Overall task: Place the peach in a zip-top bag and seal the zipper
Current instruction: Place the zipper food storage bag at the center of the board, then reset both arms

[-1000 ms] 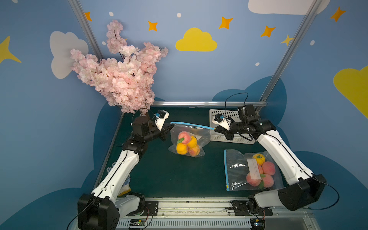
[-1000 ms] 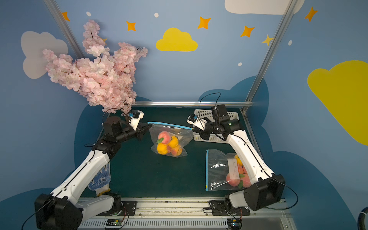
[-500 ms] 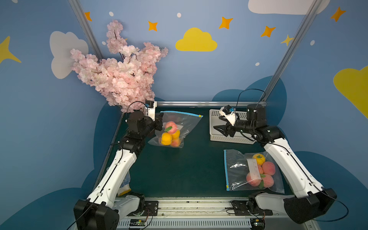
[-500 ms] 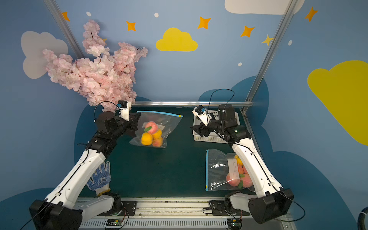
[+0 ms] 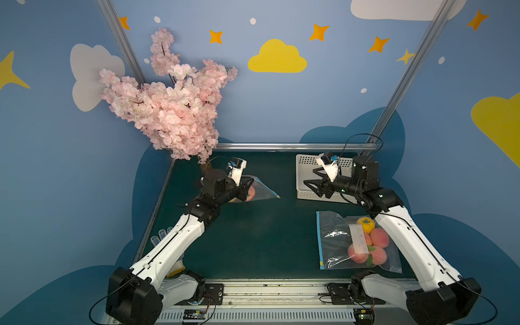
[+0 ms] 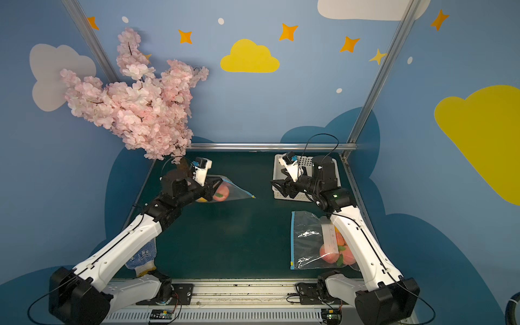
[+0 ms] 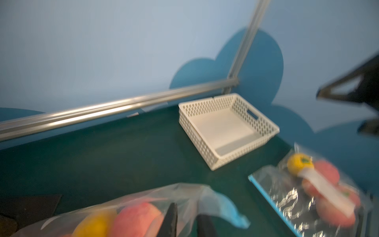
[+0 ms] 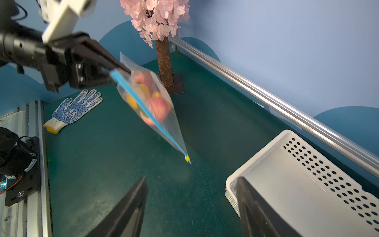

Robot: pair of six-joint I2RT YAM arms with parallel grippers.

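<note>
1. The left gripper is at the far left of the bench, at one corner of the zip-top bag, right by the end of its blue zipper strip.
2. In the left wrist view its jaws stand slightly apart with bag film across them. That view is blurred, so I cannot tell whether the film is actually pinched.
3. The bag slants down from that corner towards the right, ending at a yellow slider close to the bench. Whether the tip touches the bench is unclear.
4. A peach sits inside this bag with other pink and yellow fruit, bunched near the left gripper. I cannot tell whether the zipper is sealed.
5. The right gripper is wide open and holds nothing. It hovers in front of the white basket at the far right, well apart from the bag.
6. A second bag of peaches lies flat at the near right.
7. A dotted glove lies at the near left, and a blossom tree stands in the far left corner.
</note>
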